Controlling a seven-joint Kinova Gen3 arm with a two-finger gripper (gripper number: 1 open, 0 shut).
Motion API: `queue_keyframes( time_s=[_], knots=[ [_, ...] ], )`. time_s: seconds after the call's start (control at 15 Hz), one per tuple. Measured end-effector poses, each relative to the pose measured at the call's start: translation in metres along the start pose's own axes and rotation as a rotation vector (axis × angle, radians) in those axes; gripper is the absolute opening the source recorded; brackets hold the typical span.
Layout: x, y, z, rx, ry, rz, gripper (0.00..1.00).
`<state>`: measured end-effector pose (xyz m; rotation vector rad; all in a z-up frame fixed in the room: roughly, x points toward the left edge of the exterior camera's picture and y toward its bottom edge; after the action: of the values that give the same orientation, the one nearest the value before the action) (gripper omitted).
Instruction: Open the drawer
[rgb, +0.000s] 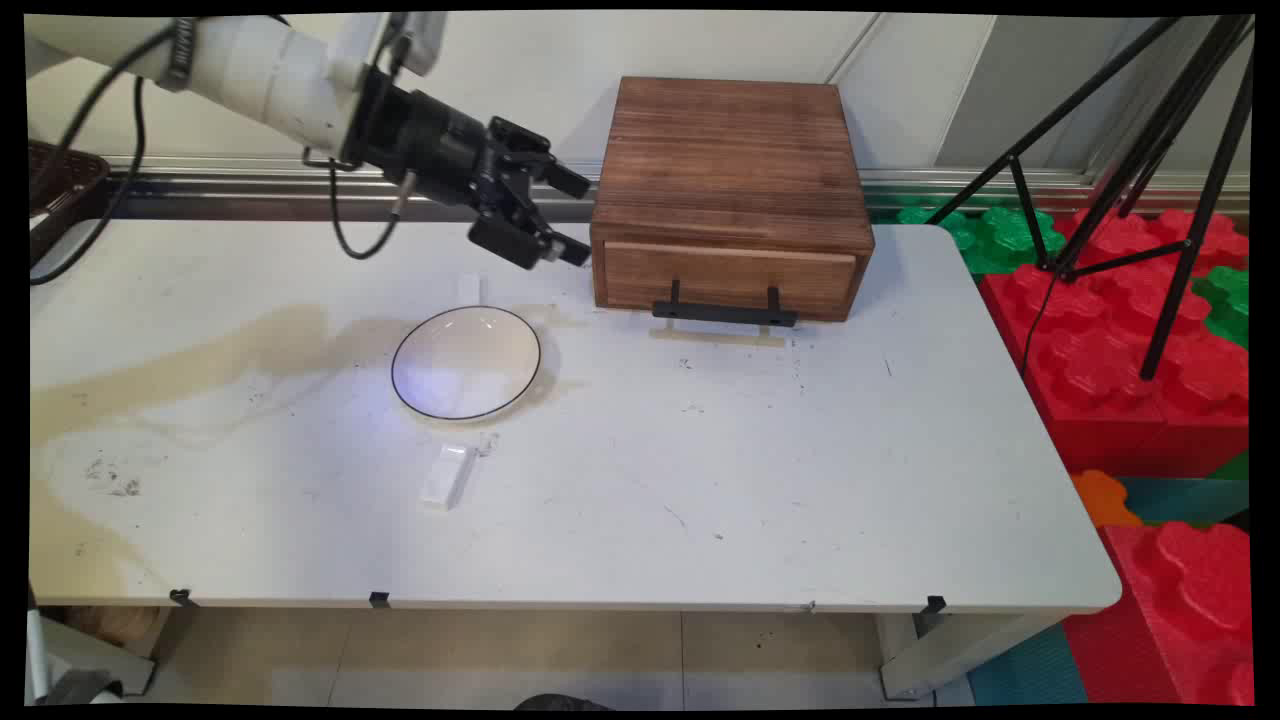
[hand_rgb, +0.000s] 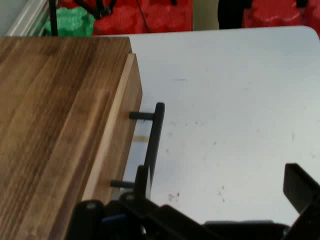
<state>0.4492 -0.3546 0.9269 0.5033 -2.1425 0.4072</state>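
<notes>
I see my gripper hanging empty in the air with its fingers spread wide, just off the left end of the one wooden box, whose drawer front carries a single black handle (drawer shut). At seven o'clock from the gripper one white bowl sits on the table. One small white block lies at six o'clock of the bowl, another at its twelve, and a tripod stands beyond the table's right end.
</notes>
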Motion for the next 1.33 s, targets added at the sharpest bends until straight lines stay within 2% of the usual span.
queue_keyframes(
  time_s=[0.53,1.33],
  knots=[
    [0.007,0.002,0.072,0.017,-0.088,0.002,1.00],
    [-0.002,-0.011,0.160,0.004,-0.206,0.048,1.00]
  ],
)
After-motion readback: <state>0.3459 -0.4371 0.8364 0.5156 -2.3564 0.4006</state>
